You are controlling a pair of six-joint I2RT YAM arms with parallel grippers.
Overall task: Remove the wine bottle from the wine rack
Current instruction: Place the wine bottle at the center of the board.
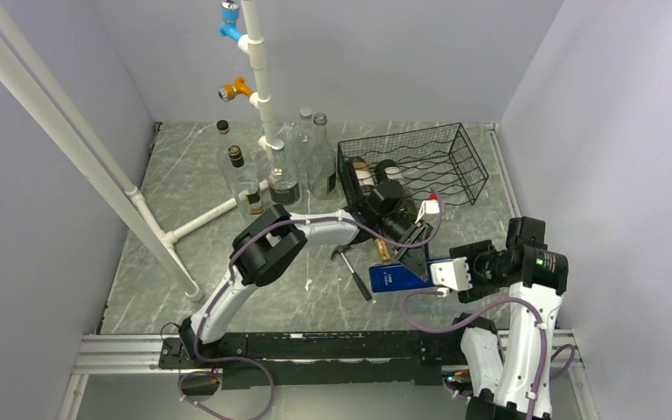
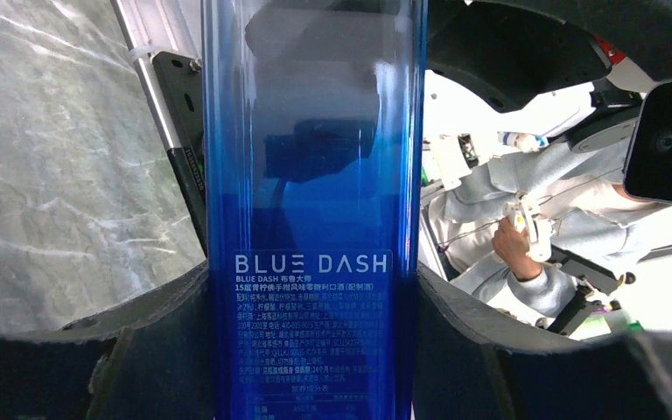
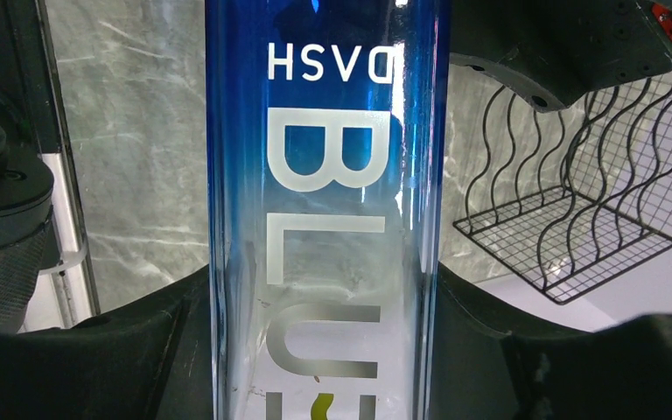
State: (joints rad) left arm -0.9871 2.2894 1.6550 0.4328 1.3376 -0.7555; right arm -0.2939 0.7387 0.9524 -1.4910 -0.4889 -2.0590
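left gripper [image 2: 313, 350]: the two dark fingers [image 2: 140, 359] are pressed against opposite sides of a tall glass wine bottle [image 1: 398, 278]. the bottle is clear at one end, fades to deep blue, and is printed "blue dash". it fills the whole gap between the fingers and runs lengthwise across the wrist camera's view.

right gripper [image 3: 324, 350]: pinching the same wine bottle from the opposite end. its dark fingers [image 3: 525, 359] bear on both sides of the glass, and the large white lettering faces this wrist camera.

bottle position: in the top view the wine bottle sits between the two grippers, outside the rack and on the near side of it. it is lifted clear of the table.

wine rack: the black wire-mesh rectangular wine rack [image 1: 429, 162] with wavy wire tiers stands just beyond the left gripper. in the right wrist view it lies beyond the fingers and to their right, apart from the held bottle. dark bottles [image 1: 363, 175] lie in the rack end nearest the left gripper.

other items:
- a group of clear glass bottles [image 1: 284, 179] stands upright, beyond and to the left of the left gripper.
- a white plastic pipe frame [image 1: 258, 70] rises behind that group.
- a small hammer-like tool [image 1: 356, 276] with a black handle lies on the grey marble-pattern table [image 1: 192, 219], just left of the grippers.
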